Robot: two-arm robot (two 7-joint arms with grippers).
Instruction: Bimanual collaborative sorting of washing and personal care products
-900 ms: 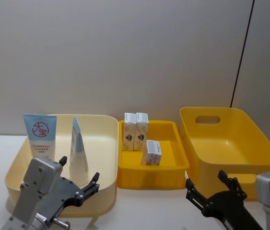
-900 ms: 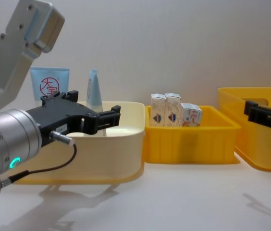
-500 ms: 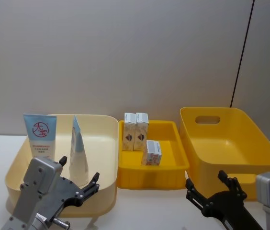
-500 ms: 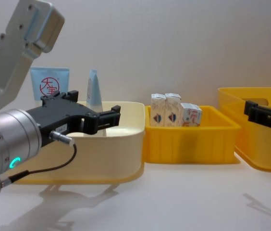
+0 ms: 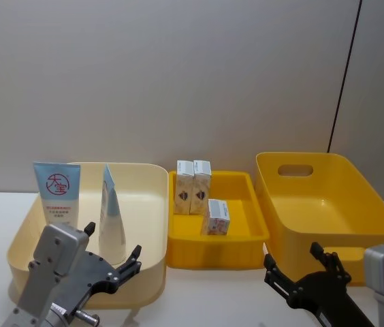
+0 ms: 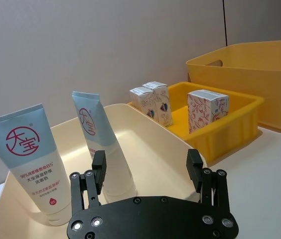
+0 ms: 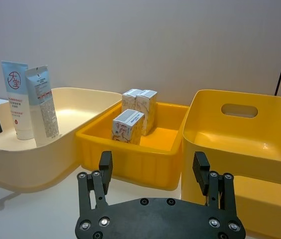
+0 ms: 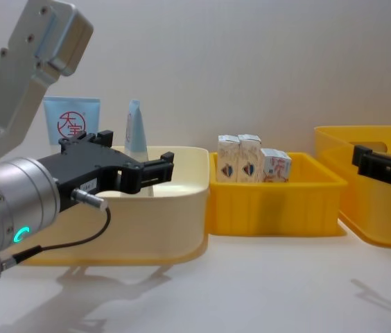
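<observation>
Flat tube (image 5: 56,197) blue/wht w/ red logo; cartons (image 5: 185,187) wht.

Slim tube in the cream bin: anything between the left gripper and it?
Nothing visible. The open left gripper faces the slim tube across the bare floor of the cream bin; the flat tube stands apart beside it. The right gripper hangs near the large yellow bin.
</observation>
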